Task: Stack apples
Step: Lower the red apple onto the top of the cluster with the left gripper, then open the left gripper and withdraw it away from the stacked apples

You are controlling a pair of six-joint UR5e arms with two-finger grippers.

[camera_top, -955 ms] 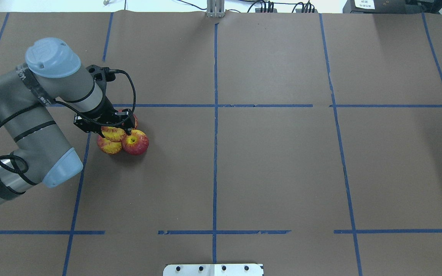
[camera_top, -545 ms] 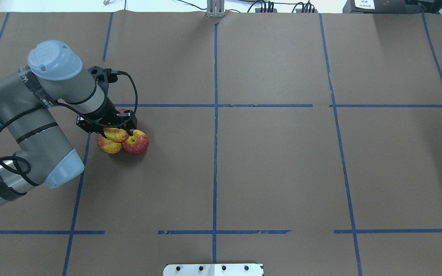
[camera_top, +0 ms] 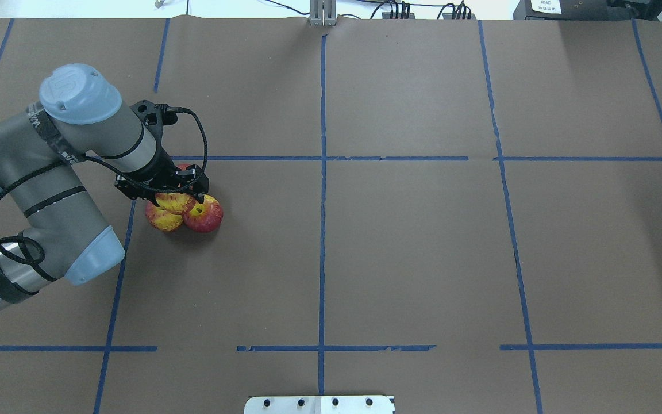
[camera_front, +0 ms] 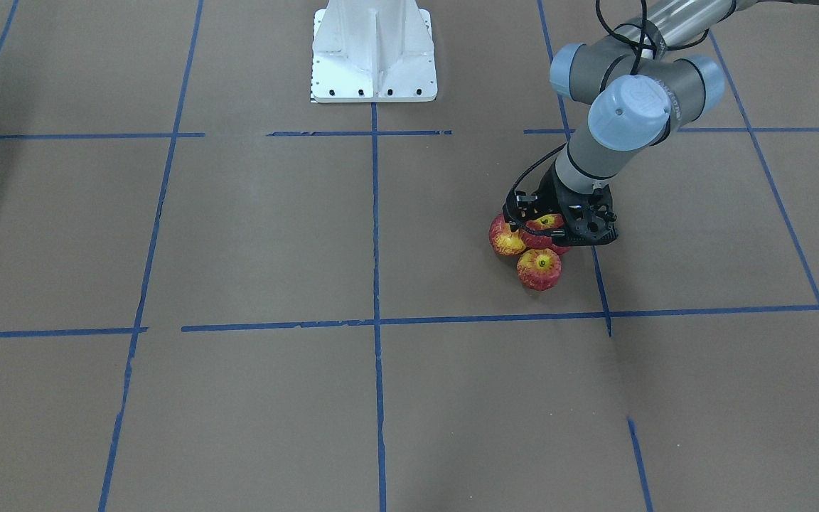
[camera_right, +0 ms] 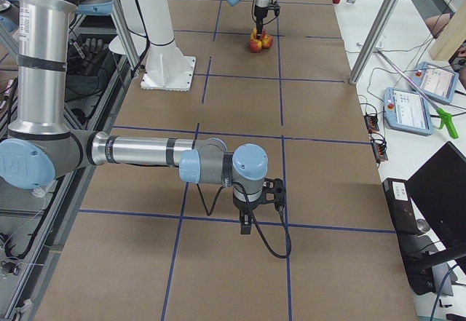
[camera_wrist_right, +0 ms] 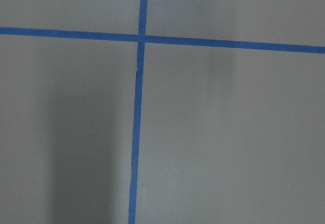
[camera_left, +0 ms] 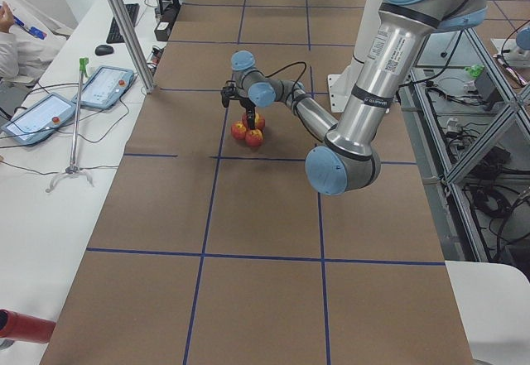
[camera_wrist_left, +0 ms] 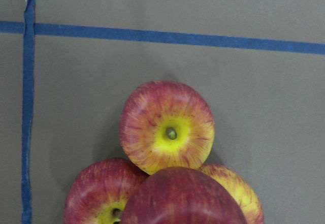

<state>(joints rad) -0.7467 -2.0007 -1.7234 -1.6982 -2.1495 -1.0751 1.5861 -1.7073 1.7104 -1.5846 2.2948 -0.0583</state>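
Observation:
Three red-and-yellow apples sit touching in a triangle on the brown table: one (camera_top: 161,221), one (camera_top: 204,215), and one mostly hidden under the gripper (camera_top: 185,168). A fourth apple (camera_top: 174,202) rests on top of them, between the jaws of my left gripper (camera_top: 174,197), which is opening. The left wrist view shows the top apple (camera_wrist_left: 183,198) close up over the three lower ones (camera_wrist_left: 167,127). The front view shows the cluster (camera_front: 539,269) below the left gripper (camera_front: 555,229). My right gripper (camera_right: 251,223) hangs over bare table; I cannot tell if it is open or shut.
Blue tape lines (camera_top: 322,172) divide the brown table cover. The robot's white base plate (camera_front: 374,64) stands at the table's near edge. Tablets (camera_right: 411,110) and stands lie on the side benches, off the table.
My left gripper and the top apple have shifted slightly to the right over the cluster. The three lower apples have stayed put.

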